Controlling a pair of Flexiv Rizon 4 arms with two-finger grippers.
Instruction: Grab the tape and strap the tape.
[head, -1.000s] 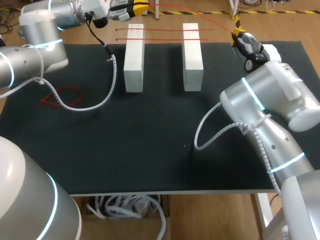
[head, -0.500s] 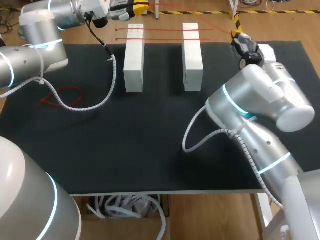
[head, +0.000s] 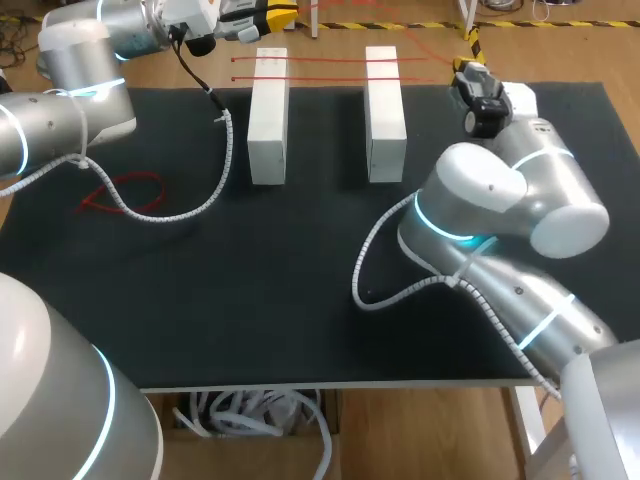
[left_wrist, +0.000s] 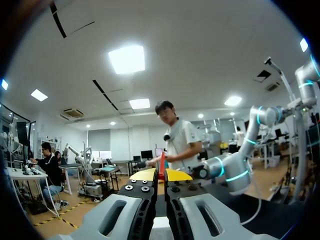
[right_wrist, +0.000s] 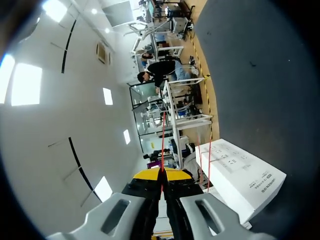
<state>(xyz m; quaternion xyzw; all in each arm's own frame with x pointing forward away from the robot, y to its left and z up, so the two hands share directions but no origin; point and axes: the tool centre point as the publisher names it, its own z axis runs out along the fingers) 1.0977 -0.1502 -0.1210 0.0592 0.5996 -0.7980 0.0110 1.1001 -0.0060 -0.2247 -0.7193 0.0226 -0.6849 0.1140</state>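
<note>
Left gripper (left_wrist: 161, 176) jaws clenched on red tape (left_wrist: 161, 162); the strand sticks up between the yellow tips. Right gripper (right_wrist: 161, 175) jaws also clamped on the tape (right_wrist: 162, 145), a thin red line running straight ahead from the tips.

Head view: left gripper (head: 280, 15) is past the far edge of the mat (head: 300, 300), beyond the left block (head: 268, 120). Right gripper (head: 470, 68) is at the far edge, just right of the right block (head: 385, 120). Faint red tape runs between the two grippers past the far edge. Two more tape strands (head: 330, 58) lie across the far ends of both blocks, parallel and touching their tops. In the right wrist view the nearest block (right_wrist: 240, 175) sits beside the gripper with red strands over it.

The blocks are white, upright and side by side with a gap between them. A loose red loop (head: 122, 193) lies on the mat at left, well apart from the blocks. The left arm's cable (head: 225, 150) hangs down just beside the left block and curls onto the mat near the loop. The right arm's elbow (head: 500, 200) bulks over the mat right of the blocks, hiding that part; its cable (head: 375, 270) loops out over the mat's middle.
</note>
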